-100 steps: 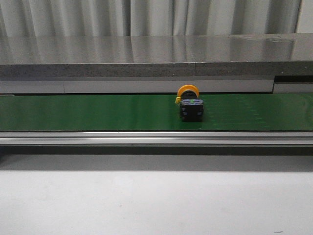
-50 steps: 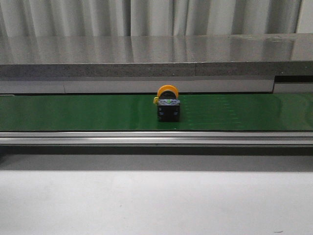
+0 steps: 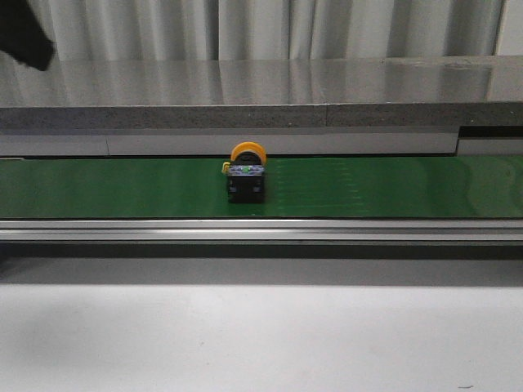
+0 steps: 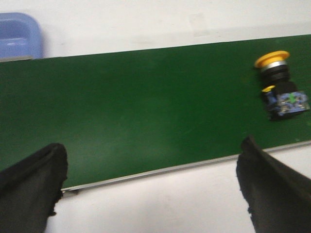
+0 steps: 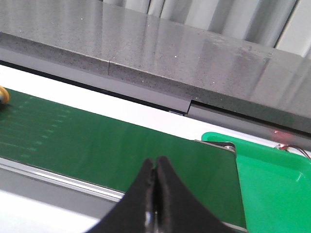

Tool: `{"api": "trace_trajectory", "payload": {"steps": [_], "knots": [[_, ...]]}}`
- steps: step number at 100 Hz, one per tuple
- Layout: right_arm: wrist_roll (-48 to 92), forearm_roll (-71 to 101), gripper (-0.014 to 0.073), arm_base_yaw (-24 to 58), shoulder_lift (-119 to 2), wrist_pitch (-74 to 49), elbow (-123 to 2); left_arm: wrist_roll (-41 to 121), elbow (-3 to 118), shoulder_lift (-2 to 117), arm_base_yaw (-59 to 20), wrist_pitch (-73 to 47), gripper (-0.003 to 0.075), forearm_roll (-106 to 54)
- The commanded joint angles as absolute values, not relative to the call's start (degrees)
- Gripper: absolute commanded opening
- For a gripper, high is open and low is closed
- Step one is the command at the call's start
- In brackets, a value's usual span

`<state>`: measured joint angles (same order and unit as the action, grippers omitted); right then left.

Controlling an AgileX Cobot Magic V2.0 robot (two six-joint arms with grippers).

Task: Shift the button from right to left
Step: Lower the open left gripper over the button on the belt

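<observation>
The button (image 3: 247,173), with an orange-yellow mushroom cap on a dark black-and-bluish body, lies on its side on the green conveyor belt (image 3: 122,188), a little left of centre in the front view. It also shows in the left wrist view (image 4: 282,87), off to one side and ahead of my left gripper (image 4: 155,189). That gripper is open wide and empty above the belt's near edge. My right gripper (image 5: 156,165) is shut on nothing over the belt's right end. A sliver of the orange cap (image 5: 3,94) shows at the edge of the right wrist view.
A blue tray (image 4: 19,36) sits beyond the belt's left part. A green bin (image 5: 272,170) stands at the belt's right end. A grey counter (image 3: 261,90) runs behind the belt, a metal rail (image 3: 261,231) along its front. A dark arm part (image 3: 24,33) shows top left.
The button has travelled left along the belt, from right of centre to left of centre. A dark arm part has come into the front view's top left corner.
</observation>
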<state>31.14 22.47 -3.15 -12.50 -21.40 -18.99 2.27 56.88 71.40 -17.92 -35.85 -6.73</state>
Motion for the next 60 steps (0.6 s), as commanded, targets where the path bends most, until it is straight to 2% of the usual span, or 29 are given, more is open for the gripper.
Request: {"api": "trace_trajectory", "payload": {"steps": [1,32,60], "knots": [[31.61,23.41,-0.0068,-3.04,-12.81,-17.09,-20.56,2.21,61.43,74.20,-20.61,-32.10,0.0641,-8.76],[31.61,23.41,-0.0068,-3.04,-12.81,-17.09,-20.56,0.66,71.89,88.86,-25.48,-32.21,0.0641,-9.61],[31.61,23.41,-0.0068,-3.04,-12.81,-17.09,-20.56,-1.07,77.07,96.23,-27.96,-32.44,0.0641,-9.61]]}}
